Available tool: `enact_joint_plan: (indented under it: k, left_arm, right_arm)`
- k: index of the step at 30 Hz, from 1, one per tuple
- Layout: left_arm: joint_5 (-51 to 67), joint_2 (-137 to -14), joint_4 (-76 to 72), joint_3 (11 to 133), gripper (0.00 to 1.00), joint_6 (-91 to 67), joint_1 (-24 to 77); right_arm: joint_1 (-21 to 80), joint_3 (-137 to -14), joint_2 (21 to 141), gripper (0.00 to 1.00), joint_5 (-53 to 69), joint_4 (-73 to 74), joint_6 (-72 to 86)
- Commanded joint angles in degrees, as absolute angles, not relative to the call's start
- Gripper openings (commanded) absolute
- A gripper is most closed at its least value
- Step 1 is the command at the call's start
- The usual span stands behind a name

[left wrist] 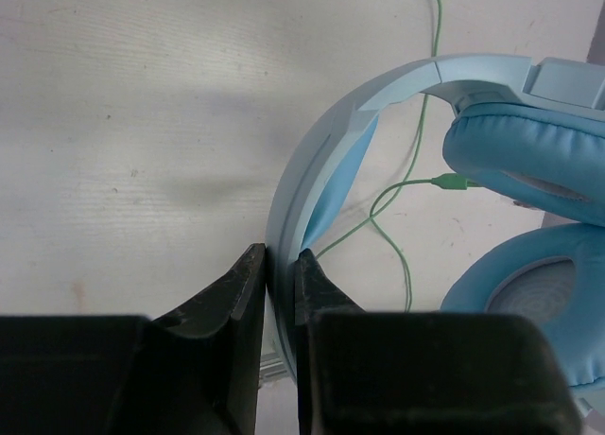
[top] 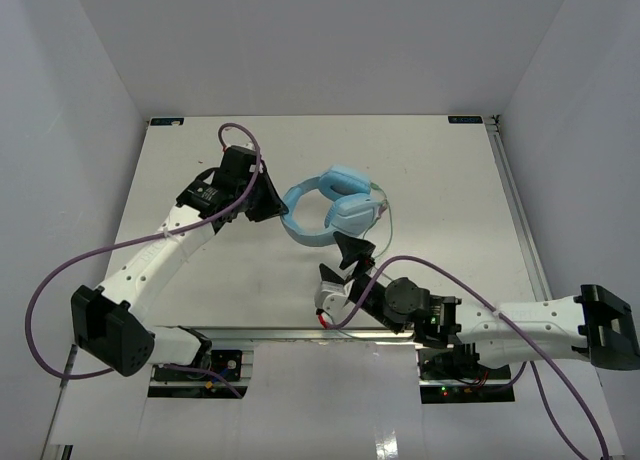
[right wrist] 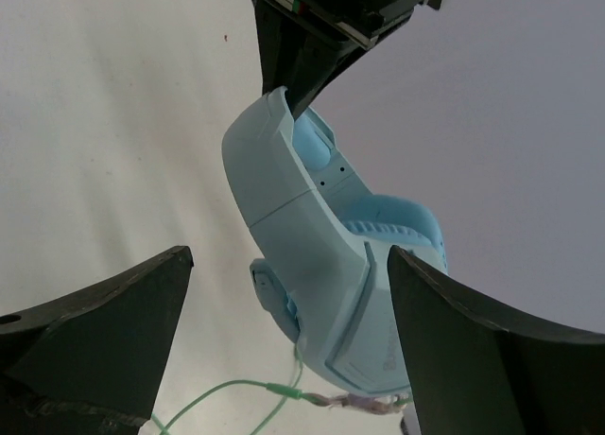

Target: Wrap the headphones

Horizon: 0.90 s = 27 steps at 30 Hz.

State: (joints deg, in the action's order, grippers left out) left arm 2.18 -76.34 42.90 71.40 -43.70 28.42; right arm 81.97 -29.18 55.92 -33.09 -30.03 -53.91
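The light blue headphones (top: 328, 208) are above the middle of the white surface (top: 440, 170). The left end effector (left wrist: 276, 265) pinches the headband (left wrist: 312, 161) tight, holding them up in the air. The right end effector (right wrist: 288, 255) is spread wide on the near side, touching nothing. The thin green cord (left wrist: 408, 184) lies loose, not yet wrapped.

no readable text, labels or numbers, headphones (top: 350, 212) included
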Motion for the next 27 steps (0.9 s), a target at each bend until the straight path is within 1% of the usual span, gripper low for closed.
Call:
enact_joint_plan:
  k: [1, 11, 15, 20, 24, 26, 27]
  left_arm:
    - [6.69, -71.41, 39.04, 72.16, 0.00, -47.83, 28.39]
    - [7.62, -69.88, 37.72, 68.70, 0.00, -47.30, 28.39]
    - [6.53, -69.35, 37.53, 67.47, 0.00, -46.19, 28.39]
    - [5.45, -68.56, 37.62, 66.89, 0.00, -45.09, 28.39]
    - [5.30, -68.26, 37.95, 67.65, 0.00, -43.76, 28.39]
    - [4.98, -68.12, 38.35, 68.00, 0.00, -43.30, 28.39]
    - [4.94, -68.12, 38.43, 68.23, 0.00, -43.18, 28.39]
  right_arm:
    - [83.06, -31.21, 59.13, 0.91, -34.10, -40.33, -64.08]
    - [83.12, -38.09, 71.21, 0.94, -36.17, -36.45, -72.76]
    - [83.11, -40.72, 73.18, 0.94, -36.52, -35.22, -75.58]
    - [82.53, -43.06, 74.62, 1.00, -36.13, -29.04, -74.37]
    - [81.65, -44.56, 74.71, 0.86, -33.60, -22.93, -68.50]
    - [81.65, -45.30, 74.62, 0.82, -32.59, -18.66, -65.55]
    - [81.61, -45.62, 74.64, 0.82, -32.07, -17.14, -64.52]
